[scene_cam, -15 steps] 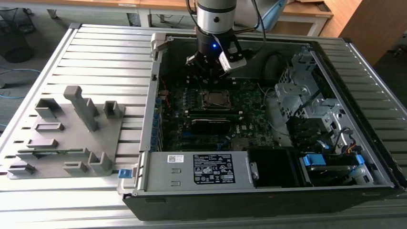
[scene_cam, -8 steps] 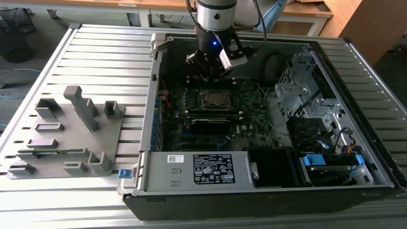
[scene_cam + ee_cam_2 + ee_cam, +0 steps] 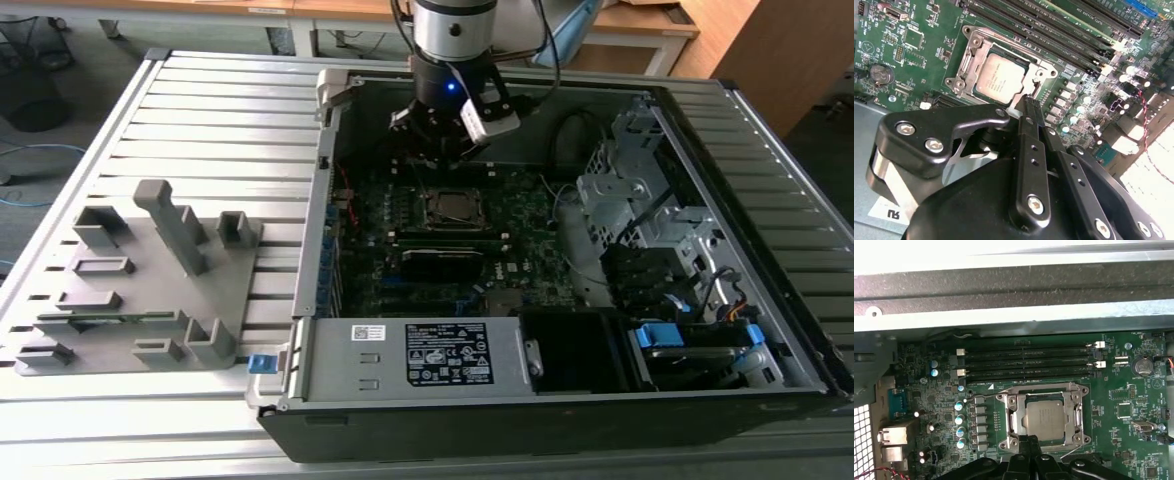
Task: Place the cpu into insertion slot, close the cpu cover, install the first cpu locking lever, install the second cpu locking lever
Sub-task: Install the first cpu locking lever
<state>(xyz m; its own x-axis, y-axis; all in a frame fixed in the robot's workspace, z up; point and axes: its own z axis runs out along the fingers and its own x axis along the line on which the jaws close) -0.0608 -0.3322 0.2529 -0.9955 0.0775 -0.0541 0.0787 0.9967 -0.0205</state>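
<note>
- cpu (image 3: 454, 207), exterior view: dull silver square lying flat on the motherboard (image 3: 387, 215) inside the open computer case (image 3: 561, 425); black claw (image 3: 441, 160) just above.
- Second wrist view: brushed-grey cpu (image 3: 999, 77) sits in the insertion slot (image 3: 1004, 50), framed by the shiny cpu cover (image 3: 968, 67); claw (image 3: 1030, 102) narrow, gripping nothing, tip at the cover's edge.
- First wrist view: cpu (image 3: 1045, 421) inside the square metal frame, claw (image 3: 1029, 440) beside it.

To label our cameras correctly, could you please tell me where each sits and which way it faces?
Exterior view: off the arm, high, looking down into the computer case; arm and gripper show.
First wrist view: on the wrist, facing the cpu; gripper tips show.
Second wrist view: on the wrist, oblique to the cpu; gripper in foreground.
Shared: cpu, gripper.
</note>
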